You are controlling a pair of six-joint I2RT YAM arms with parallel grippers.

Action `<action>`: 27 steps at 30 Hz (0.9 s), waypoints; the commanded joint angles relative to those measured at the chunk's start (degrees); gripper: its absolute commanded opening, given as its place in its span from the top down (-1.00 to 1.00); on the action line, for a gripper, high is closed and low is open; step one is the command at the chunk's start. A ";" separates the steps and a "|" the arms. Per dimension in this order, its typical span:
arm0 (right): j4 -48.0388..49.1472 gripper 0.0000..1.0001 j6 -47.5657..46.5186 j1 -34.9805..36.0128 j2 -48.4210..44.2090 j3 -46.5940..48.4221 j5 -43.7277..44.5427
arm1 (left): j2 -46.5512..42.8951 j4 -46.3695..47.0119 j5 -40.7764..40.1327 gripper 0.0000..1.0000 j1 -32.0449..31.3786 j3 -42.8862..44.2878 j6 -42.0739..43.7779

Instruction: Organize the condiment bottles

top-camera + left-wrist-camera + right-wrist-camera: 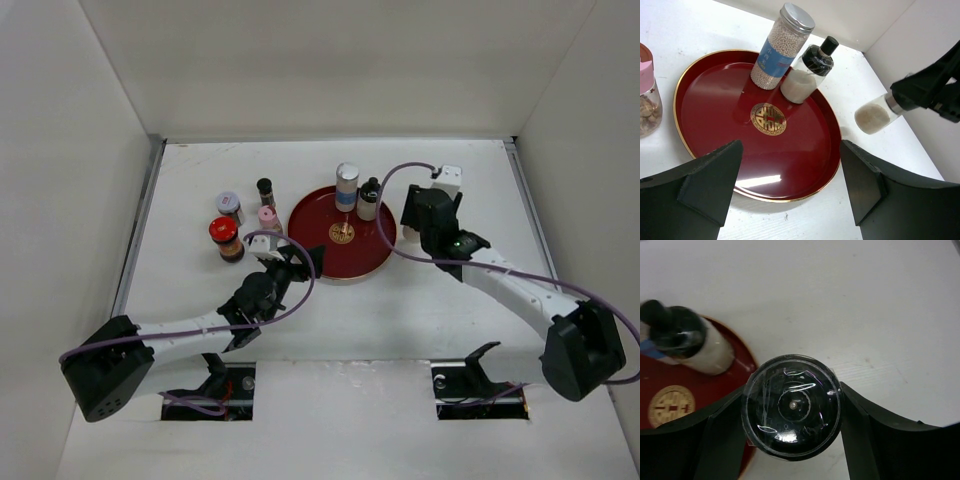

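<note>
Beige granules show through the grey-capped shaker (873,117), whose base hangs just off the right rim of the round red tray (710,110). It hangs above the tabletop (400,330). My right end effector (792,410) is clamped on it from above, with a black finger pressed against each side of the cap.

On the tray's far part stand two more bottles, touching each other: the white blue-banded cylinder (780,50) with its silver lid, and just to its right the black-topped bottle (807,75) of white powder. The gold emblem (768,118) at the tray's middle lies bare.

My left end effector (790,165) hangs over the tray's near-left rim, fingers apart and holding nothing.

Four bottles stand on the tabletop left of the tray. The pink-capped jar (269,218) is nearest the rim, and the thin dark bottle (265,190) is just behind it. The silver-lidded jar (230,206) is farther left, and the red-capped dark jar (227,240) is nearest to me.
</note>
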 commanded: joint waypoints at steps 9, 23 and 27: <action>11.02 -0.01 0.77 6.46 10.44 11.99 -6.10 | 0.32 2.87 0.25 -0.55 0.91 -0.07 -0.37; 15.77 -0.64 0.24 8.84 17.76 9.01 -5.22 | 2.34 2.96 -0.10 -0.55 2.49 0.63 0.24; 15.25 -0.96 0.59 9.19 13.82 7.26 -5.05 | 1.30 0.86 -0.10 -0.54 3.45 2.21 0.86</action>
